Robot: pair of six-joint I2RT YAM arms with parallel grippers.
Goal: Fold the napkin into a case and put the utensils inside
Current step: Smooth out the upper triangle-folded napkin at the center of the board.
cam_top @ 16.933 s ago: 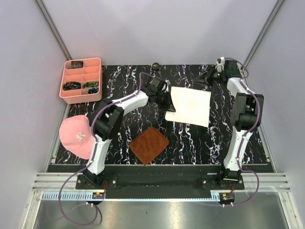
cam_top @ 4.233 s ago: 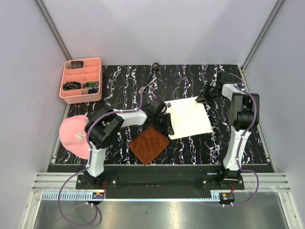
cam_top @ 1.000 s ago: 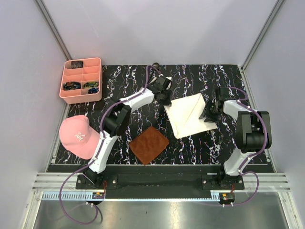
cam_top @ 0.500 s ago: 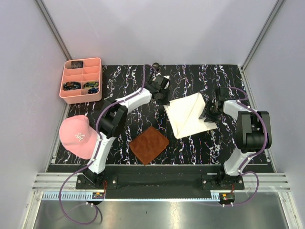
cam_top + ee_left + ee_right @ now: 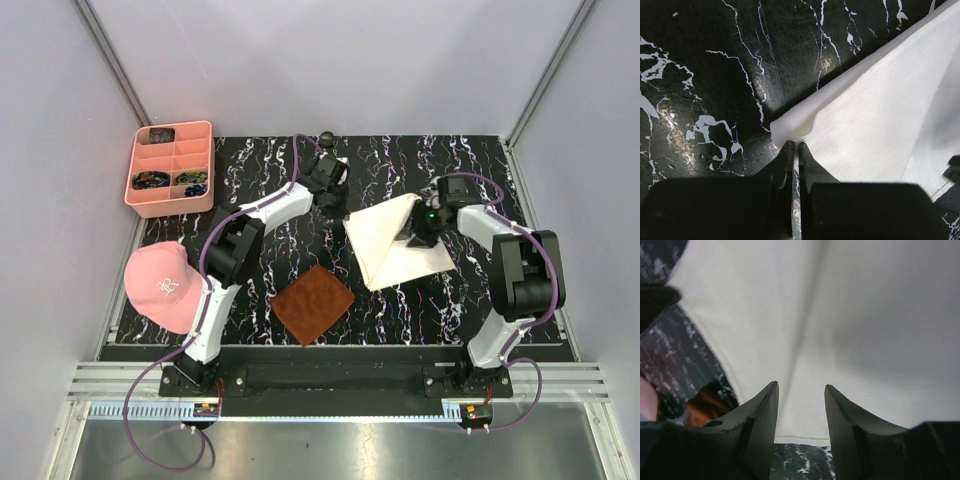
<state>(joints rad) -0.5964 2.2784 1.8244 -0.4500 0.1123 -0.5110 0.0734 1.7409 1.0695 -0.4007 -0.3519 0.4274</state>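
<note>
The cream-white napkin (image 5: 385, 252) lies on the black marbled table, partly folded, with a raised diagonal ridge running to its far corner. My left gripper (image 5: 343, 208) is shut, and its tips (image 5: 796, 145) pinch the rolled edge at the napkin's (image 5: 875, 115) left corner. Over the cloth's right half hovers my right gripper (image 5: 418, 230), open, with only napkin (image 5: 840, 315) showing between its fingers (image 5: 765, 410). A small dark round spoon bowl (image 5: 327, 135) sits at the table's back edge; the rest of the utensils is hidden behind the left arm. No case shows.
A brown textured mat (image 5: 312, 303) lies in front of the napkin, near the left arm's elbow. The pink compartment tray (image 5: 170, 167) stands at the back left, and a pink cap (image 5: 160, 285) rests at the left edge. Grey walls close in both sides.
The left wrist has swung toward the back of the table, its tips staying at the napkin's corner. The right gripper has moved from beyond the napkin's back edge over the cloth and opened wider.
</note>
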